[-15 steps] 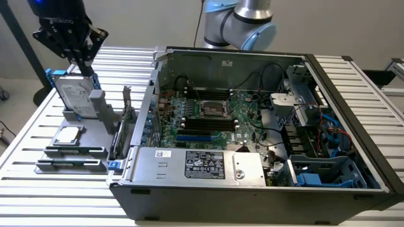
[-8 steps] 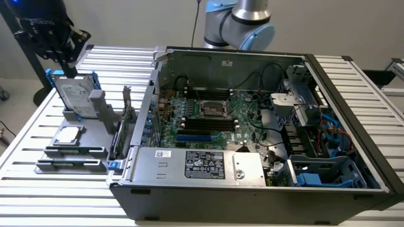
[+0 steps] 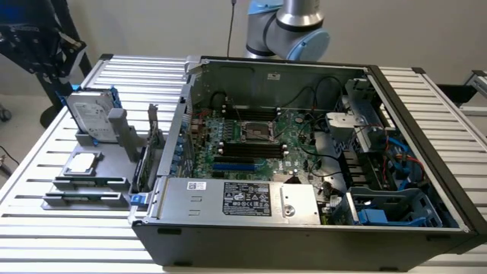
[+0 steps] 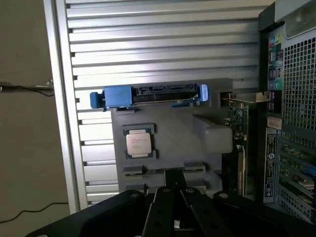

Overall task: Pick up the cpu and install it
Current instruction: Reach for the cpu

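Note:
The cpu (image 3: 82, 162) (image 4: 138, 144) is a small silver square chip lying flat in a recess of the grey holder (image 3: 99, 185) (image 4: 173, 133), which stands on the slatted table outside the computer case, at the exterior view's left. In the wrist view my gripper (image 4: 174, 178) hangs well above this holder, its two dark fingers brought together and shut with nothing between them. The cpu lies apart from the fingertips, untouched. The bare cpu socket (image 3: 257, 131) sits on the green motherboard inside the open case.
A silver hard drive in a blue bracket (image 3: 91, 117) (image 4: 153, 95) stands upright at the holder's far end. A green card (image 3: 154, 145) stands between the holder and the case wall (image 3: 179, 131). Cables, drive cages and a power supply (image 3: 243, 200) crowd the case interior.

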You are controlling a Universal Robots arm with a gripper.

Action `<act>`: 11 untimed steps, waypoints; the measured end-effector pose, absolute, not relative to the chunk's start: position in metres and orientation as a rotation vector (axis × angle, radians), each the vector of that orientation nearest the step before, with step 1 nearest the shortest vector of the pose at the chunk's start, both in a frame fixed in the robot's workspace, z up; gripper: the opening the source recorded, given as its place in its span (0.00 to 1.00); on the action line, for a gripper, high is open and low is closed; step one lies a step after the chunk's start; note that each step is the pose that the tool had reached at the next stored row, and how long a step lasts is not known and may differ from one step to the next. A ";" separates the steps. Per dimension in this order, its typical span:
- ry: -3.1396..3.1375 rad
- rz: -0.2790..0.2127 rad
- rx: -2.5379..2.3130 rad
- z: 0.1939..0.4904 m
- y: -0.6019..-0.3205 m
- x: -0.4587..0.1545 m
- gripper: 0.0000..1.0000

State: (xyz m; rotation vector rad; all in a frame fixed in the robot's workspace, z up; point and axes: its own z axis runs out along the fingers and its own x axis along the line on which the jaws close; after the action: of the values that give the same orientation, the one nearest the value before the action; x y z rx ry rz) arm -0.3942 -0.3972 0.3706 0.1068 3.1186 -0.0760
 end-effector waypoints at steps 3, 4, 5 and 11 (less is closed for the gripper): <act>3.118 -0.076 0.107 0.368 -0.394 -0.408 0.11; 3.118 -0.076 0.107 0.367 -0.393 -0.413 0.11; 3.118 -0.076 0.107 0.366 -0.391 -0.417 0.11; 3.119 -0.076 0.103 0.363 -0.384 -0.434 0.11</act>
State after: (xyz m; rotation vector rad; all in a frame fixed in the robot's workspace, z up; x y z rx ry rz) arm -0.4336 -0.3845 0.3633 0.1033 3.1185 -0.0762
